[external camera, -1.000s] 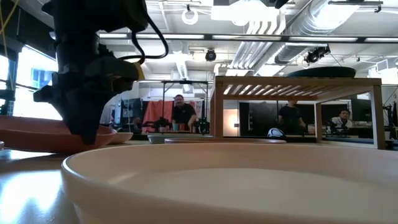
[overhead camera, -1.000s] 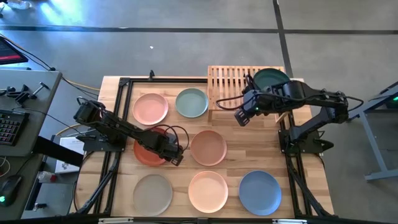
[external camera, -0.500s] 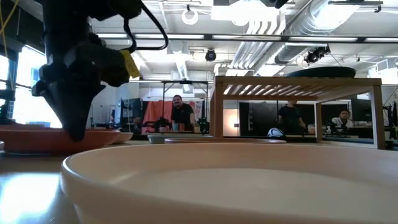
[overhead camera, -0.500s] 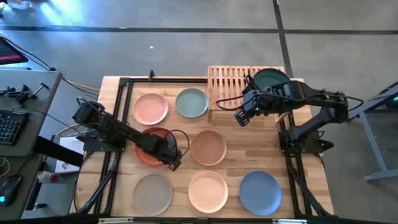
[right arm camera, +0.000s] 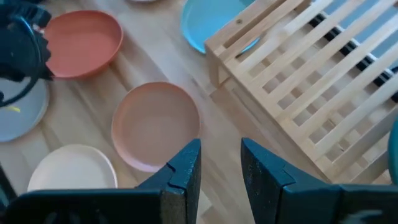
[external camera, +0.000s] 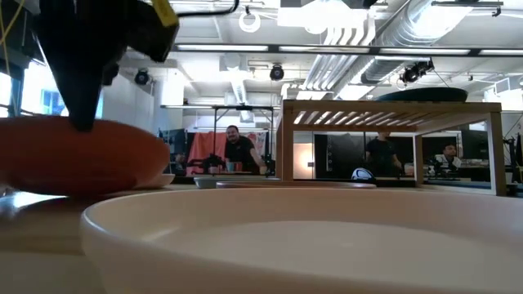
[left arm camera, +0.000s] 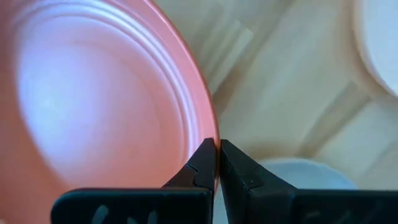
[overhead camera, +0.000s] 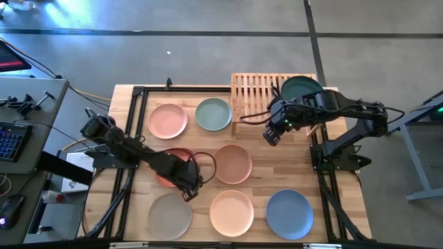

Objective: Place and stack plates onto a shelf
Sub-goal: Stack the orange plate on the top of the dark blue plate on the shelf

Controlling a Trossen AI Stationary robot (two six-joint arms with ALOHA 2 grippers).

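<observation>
Rust red plate [overhead camera: 169,161]: now lifted clear of the tabletop [overhead camera: 263,181], its rim pinched by the closed left gripper [overhead camera: 188,191]; previously flat. Shelf [overhead camera: 259,95] transfer judged next. Right gripper [overhead camera: 272,135]: parted, empty, beside shelf.

You find no readable text, label, brand, number or sign in any view. The plates, the shelf [overhead camera: 273,93], the tabletop [overhead camera: 277,173] and both arms carry no lettering you can make out, and anything in the room behind is too small to read.
</observation>
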